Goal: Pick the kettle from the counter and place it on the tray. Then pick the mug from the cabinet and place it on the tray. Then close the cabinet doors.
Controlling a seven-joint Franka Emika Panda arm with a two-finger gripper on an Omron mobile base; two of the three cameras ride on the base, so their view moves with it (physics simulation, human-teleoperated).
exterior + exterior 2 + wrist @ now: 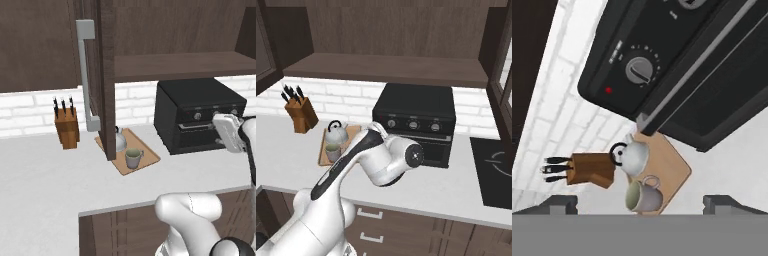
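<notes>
The silvery kettle (634, 155) and the greyish mug (643, 196) both stand on the light wooden tray (673, 169), the mug in front of the kettle. In the left base view an open cabinet door (106, 75) half hides the kettle (120, 140); the mug (133, 158) and tray (146, 156) are in plain sight on the counter (45, 175). The cabinet (386, 67) above has a bare shelf; another door (502, 70) stands open at the right. My gripper (641, 204) is open and holds nothing, up in front of the black oven, well apart from the tray.
A black toaster oven (200, 112) sits right of the tray, against the white brick wall. A wooden knife block (67, 129) stands to the tray's left. A dark cooktop (493, 170) lies at the far right of the counter. My arm's wrist crosses in front of the oven (396, 162).
</notes>
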